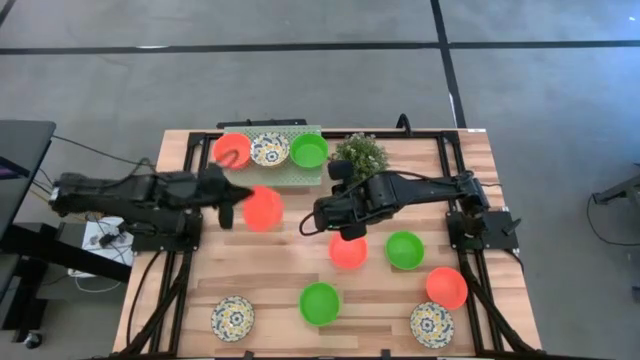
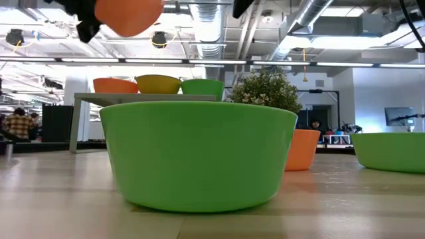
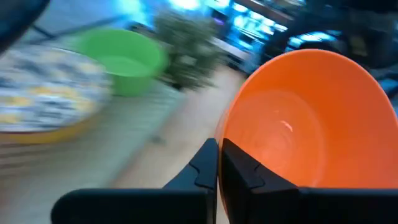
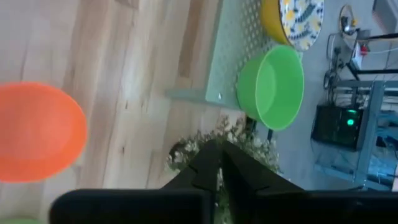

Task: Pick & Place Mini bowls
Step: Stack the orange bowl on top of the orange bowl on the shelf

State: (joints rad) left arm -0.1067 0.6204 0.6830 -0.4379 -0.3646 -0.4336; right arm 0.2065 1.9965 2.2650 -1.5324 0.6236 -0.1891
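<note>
My left gripper [image 1: 236, 207] is shut on a red-orange mini bowl [image 1: 263, 208] and holds it in the air over the table's left middle. The low view shows that bowl [image 2: 127, 13] high above the table. My right gripper [image 1: 318, 216] hovers shut and empty right of it, near the plant [image 1: 360, 155]. Red-orange [image 1: 232, 150], floral [image 1: 269, 149] and green [image 1: 308, 150] bowls sit on a raised green tray [image 1: 300, 175] at the far edge. More bowls rest on their bases on the table: red-orange [image 1: 348, 250], green [image 1: 404, 249], red-orange [image 1: 446, 287], green [image 1: 320, 302], floral [image 1: 232, 318], floral [image 1: 431, 323]. My left gripper pinches the red-orange bowl by its rim [image 3: 225, 142], on the side facing the arm, one finger [image 3: 245, 171] inside the bowl and one outside. The fingers come roughly level from the table's left. The bowl is lifted clear and tilted, its opening turned toward the gripper.
The bushy plant [image 2: 269, 89] stands on the table just right of the tray. A green bowl [image 2: 199, 156] fills the low view's foreground. Black frame rails run along the table's left and right sides [image 1: 470, 270]. Bare wood lies between the tray and the near row of bowls.
</note>
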